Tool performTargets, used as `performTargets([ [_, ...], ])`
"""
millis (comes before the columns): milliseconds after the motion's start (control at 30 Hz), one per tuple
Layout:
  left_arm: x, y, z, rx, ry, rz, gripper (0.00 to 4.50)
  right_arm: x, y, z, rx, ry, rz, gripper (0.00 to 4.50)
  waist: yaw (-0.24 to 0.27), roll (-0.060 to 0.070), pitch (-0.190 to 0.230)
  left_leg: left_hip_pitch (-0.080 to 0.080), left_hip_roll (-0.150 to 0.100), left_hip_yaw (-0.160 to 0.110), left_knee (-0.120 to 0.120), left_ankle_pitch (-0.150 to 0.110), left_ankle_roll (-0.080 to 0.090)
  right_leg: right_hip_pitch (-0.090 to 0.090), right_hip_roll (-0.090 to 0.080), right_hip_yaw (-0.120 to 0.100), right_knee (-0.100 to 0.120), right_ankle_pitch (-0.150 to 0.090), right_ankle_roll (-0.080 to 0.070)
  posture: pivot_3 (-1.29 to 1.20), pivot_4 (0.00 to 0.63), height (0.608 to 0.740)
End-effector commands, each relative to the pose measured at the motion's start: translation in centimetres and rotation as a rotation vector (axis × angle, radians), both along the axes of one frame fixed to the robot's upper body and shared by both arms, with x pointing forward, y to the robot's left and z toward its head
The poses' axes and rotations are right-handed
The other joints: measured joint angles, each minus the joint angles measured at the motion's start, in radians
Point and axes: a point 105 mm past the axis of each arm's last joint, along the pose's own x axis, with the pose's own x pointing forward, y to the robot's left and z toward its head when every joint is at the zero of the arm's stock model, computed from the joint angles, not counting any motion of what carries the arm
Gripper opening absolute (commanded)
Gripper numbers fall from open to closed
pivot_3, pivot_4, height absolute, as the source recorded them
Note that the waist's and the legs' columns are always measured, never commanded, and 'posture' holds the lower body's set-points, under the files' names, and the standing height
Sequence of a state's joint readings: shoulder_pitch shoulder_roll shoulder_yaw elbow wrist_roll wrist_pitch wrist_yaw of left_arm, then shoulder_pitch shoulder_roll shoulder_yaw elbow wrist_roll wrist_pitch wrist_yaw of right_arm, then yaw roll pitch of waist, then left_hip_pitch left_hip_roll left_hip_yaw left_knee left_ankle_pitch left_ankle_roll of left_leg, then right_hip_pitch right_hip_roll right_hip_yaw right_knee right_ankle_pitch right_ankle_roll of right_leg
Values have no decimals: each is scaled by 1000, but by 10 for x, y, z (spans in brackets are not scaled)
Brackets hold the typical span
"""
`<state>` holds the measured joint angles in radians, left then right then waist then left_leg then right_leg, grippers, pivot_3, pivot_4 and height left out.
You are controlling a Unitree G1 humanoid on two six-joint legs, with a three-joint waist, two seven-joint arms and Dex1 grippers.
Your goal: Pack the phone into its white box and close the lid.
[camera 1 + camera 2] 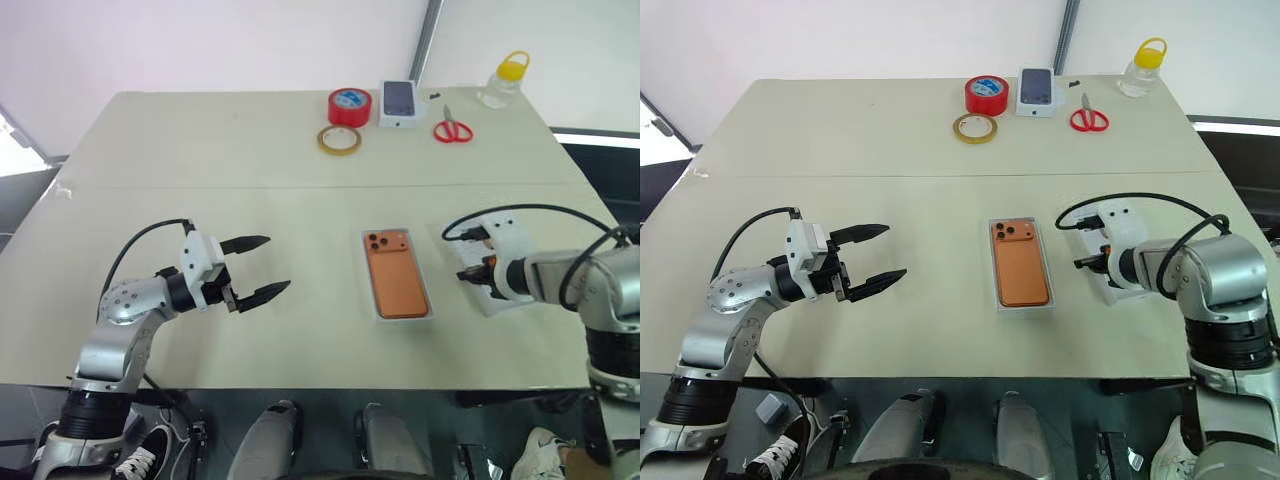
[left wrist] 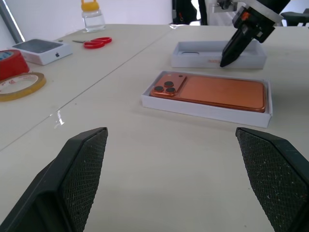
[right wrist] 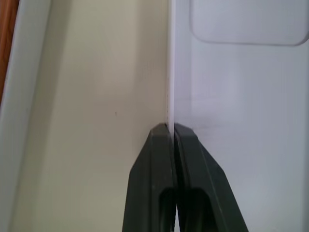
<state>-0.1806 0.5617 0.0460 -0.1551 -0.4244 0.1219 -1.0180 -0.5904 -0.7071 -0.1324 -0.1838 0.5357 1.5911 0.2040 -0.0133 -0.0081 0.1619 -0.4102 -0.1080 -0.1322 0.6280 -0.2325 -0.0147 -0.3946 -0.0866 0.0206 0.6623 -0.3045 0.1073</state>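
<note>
The right gripper has its fingers pinching the lid by its thin wall, just beside the white box holding the phone. Such a narrow hold may slip when lifted. The left gripper hangs spread, well apart from the box.

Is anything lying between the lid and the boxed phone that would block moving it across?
Nothing visible. Bare table separates the lid, pinched at its wall by the right gripper, from the white box holding the phone.
</note>
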Motion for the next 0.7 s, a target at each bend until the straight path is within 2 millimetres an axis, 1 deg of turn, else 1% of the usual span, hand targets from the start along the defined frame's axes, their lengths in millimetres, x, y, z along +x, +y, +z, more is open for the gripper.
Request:
performTargets([
  [33, 4, -1, 9, -3, -32, 3, 4500, 29, 17, 49, 76, -254, 57, 20, -2, 0, 0, 0, 0, 0, 0, 0, 0, 0, 0, 0, 0, 0, 0, 0, 150, 740],
  [100, 6, -1, 10, 1, -38, 9, 4500, 41, 25, 67, 88, -373, 95, 20, -1, 1, 0, 0, 0, 0, -1, 0, 0, -1, 1, 0, 1, 0, 0, 0, 150, 740],
  [167, 8, 1, 13, -12, -38, 22, 4500, 46, 33, 72, 164, -415, 110, 20, -1, 0, 0, 0, 0, 0, -2, 0, 0, -1, 1, 0, 0, 0, 0, 0, 150, 740],
  [267, 11, 2, 17, -34, -35, 41, 4500, 44, 70, 83, 461, -462, 197, 20, 0, 0, 0, 0, 0, 0, -2, 0, 0, -1, 0, 0, 0, 0, 0, 0, 150, 740],
  [300, 12, 3, 17, -36, -36, 46, 4500, 41, 79, 86, 519, -478, 227, 20, 0, 1, 1, 0, 0, 0, -2, 0, 0, -1, 1, 0, 0, 0, 0, 0, 150, 740],
  [333, 13, 3, 17, -47, -29, 53, 4500, 36, 90, 86, 607, -471, 259, 20, 0, 1, 1, 0, 0, 0, -2, 0, 0, -2, 1, 1, 1, 0, 0, 0, 150, 740],
  [400, 14, 2, 18, -54, -31, 61, 4500, 25, 108, 94, 786, -473, 307, 20, 0, 1, 1, 0, 0, 0, -2, 1, -1, -2, 1, 1, 2, 0, 0, 0, 150, 740],
  [500, 13, 0, 19, -65, -24, 64, 4500, 10, 124, 107, 950, -487, 383, 20, -1, 2, 1, 0, 0, -1, -2, 1, -1, -3, 1, 1, 3, 0, 0, 0, 150, 740],
  [567, 13, -2, 20, -74, -19, 61, 4500, -5, 135, 113, 1053, -472, 466, 20, 0, 2, 1, 0, 0, -1, -2, 1, -1, -3, 1, 1, 3, 0, 0, 0, 150, 740],
  [633, 13, -5, 21, -80, -20, 56, 4500, -19, 143, 106, 1101, -409, 526, 20, -1, 2, 2, 0, 0, -1, -2, 1, -1, -3, 1, 1, 3, 0, 0, 0, 150, 740],
  [700, 15, -6, 21, -79, -18, 67, 4500, -33, 148, 92, 1135, -324, 567, 20, -1, 2, 1, 0, 0, -1, -2, 1, -1, -3, 1, 1, 3, 0, 0, 0, 150, 740],
])
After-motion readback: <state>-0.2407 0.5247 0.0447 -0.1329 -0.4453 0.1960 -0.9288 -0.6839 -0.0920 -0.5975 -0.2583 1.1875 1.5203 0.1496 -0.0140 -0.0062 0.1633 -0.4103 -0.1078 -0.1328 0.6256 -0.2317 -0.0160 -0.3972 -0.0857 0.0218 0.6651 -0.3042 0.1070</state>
